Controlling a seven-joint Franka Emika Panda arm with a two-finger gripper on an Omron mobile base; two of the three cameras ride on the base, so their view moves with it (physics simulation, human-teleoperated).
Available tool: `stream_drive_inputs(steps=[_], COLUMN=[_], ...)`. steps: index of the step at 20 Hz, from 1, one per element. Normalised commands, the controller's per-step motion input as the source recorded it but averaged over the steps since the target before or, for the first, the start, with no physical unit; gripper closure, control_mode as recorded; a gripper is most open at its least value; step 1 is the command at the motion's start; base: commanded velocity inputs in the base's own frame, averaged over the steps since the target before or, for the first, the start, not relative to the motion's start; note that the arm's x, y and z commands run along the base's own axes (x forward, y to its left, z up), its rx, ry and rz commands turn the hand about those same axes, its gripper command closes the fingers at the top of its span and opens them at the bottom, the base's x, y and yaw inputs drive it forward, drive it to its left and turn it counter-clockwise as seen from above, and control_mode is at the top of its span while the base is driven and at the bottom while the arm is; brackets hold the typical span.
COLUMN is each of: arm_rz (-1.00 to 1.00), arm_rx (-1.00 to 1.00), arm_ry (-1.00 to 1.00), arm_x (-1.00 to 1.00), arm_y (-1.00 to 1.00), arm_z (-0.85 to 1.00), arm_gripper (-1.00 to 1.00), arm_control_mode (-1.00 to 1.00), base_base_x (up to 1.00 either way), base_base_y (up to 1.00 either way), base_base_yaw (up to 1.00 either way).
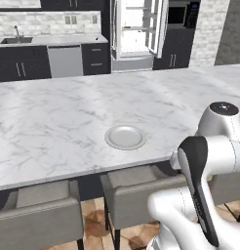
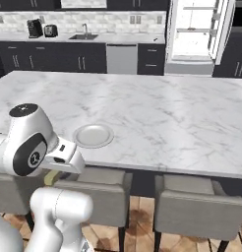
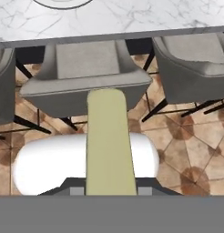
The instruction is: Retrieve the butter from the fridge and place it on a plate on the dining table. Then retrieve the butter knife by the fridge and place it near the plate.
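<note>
- The jaws are closed on the butter (image 3: pixel 109 141); in the hand view the pale yellow-green stick runs up from the gripper (image 3: pixel 109 191) over the brown tiled floor (image 3: pixel 186 150), below the table edge.
- Left to right in the right base view: a coffee maker (image 2: pixel 34 28) and toaster (image 2: pixel 50 30) on the far counter, then the sink (image 2: pixel 83 36), the dishwasher (image 2: pixel 121 58), and the fridge (image 2: pixel 194 34) with its doors open.
- The plate (image 2: pixel 93 136) sits empty on the dining table (image 2: pixel 182 118), near the front edge.
- Grey chairs (image 2: pixel 199 211) stand tucked along the table's near side.
</note>
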Motion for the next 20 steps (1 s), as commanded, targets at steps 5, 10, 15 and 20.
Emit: stream_drive_inputs(steps=[5, 10, 15, 20], arm_rz=[0.00, 0.00, 0.00, 0.00], arm_rx=[0.00, 0.00, 0.00, 0.00], arm_ry=[0.00, 0.00, 0.00, 0.00], arm_x=[0.00, 0.00, 0.00, 0.59], arm_y=[0.00, 0.00, 0.00, 0.52], arm_z=[0.00, 0.00, 0.00, -0.02], arm_gripper=[1.00, 1.00, 1.00, 1.00], arm_control_mode=[1.00, 1.00, 1.00, -1.00], base_base_x=[0.67, 0.72, 0.63, 0.30], base_base_y=[0.56, 0.71, 0.59, 0.22], base_base_yaw=[-0.01, -0.06, -0.03, 0.00])
